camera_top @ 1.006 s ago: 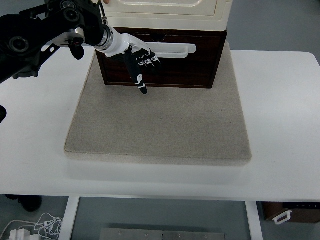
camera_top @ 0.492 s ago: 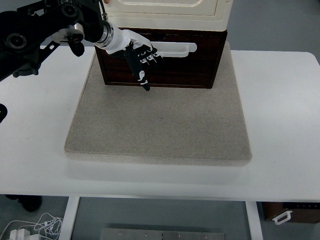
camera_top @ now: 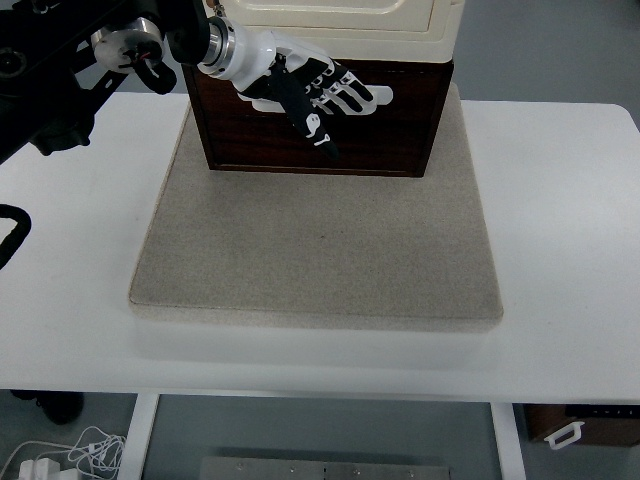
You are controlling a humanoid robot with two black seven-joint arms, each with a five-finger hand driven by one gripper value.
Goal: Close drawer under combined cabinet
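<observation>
Your left hand (camera_top: 305,92) lifts away from dark drawer front (camera_top: 400,130), fingers (camera_top: 350,98) stretched out, gripping nothing, spread above white handle (camera_top: 382,96). Drawer sits under cream cabinet (camera_top: 340,20), at far edge of grey mat (camera_top: 320,250). Drawer's long axis runs left-right; closing direction lies straight away from you, past palm. Right hand not visible. You neither push nor grasp.

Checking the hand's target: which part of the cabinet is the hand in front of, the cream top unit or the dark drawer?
The dark brown drawer at the bottom: the left hand lifts away from its front, below the cream upper unit.
</observation>
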